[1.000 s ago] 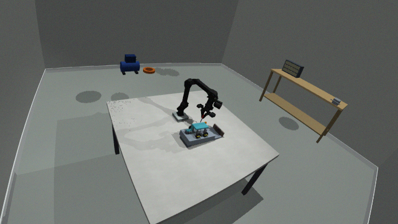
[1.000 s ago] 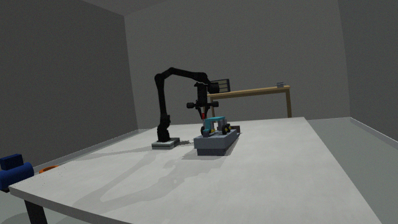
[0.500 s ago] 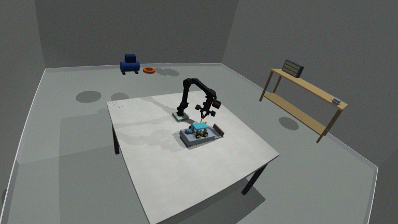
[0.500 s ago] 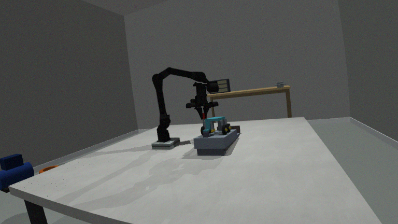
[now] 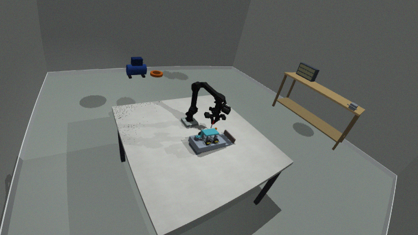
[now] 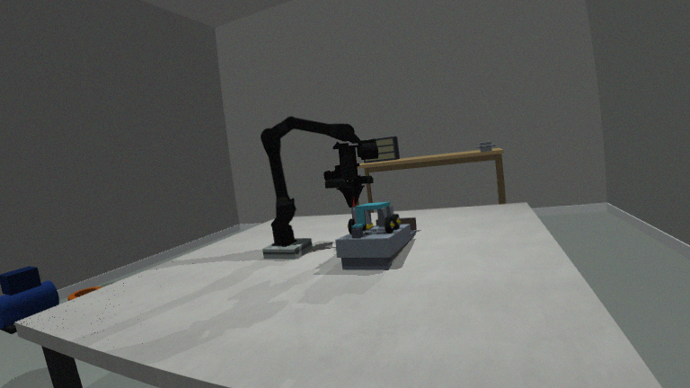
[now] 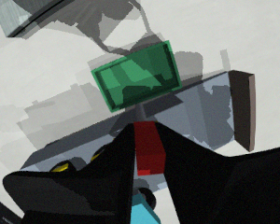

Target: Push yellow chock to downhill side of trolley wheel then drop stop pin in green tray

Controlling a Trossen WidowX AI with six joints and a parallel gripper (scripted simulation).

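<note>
- Gripper [image 6: 352,199] closed on the stop pin [image 7: 149,147], red head clamped between the two dark fingers in the wrist view.
- Pin held clear above the trolley [image 5: 209,133], at its end nearer the arm's base plate [image 5: 185,124]; thin red sliver showing below the fingertips in the top view.
- Trolley, teal-topped with black wheels, standing on the grey ramp [image 6: 374,246], roughly mid-ramp.
- Yellow chock [image 5: 209,142] not clearly seen, the small yellow patches being the hubs of the trolley's wheels; contact with a wheel too small to judge.
- Green tray [image 7: 138,77] on the table [image 5: 172,171] just off the trolley's ramp, on the side towards the arm's base plate; ahead of the pin in the wrist view, not under it.
- Dark brown end board [image 5: 229,136] standing upright beyond the trolley, at the ramp end away from the arm.
- Far from the trolley, off the table: blue compressor [image 5: 136,67] and orange ring [image 5: 156,73] on the floor by the back wall, wooden shelf unit [image 5: 323,90] against the side wall.
</note>
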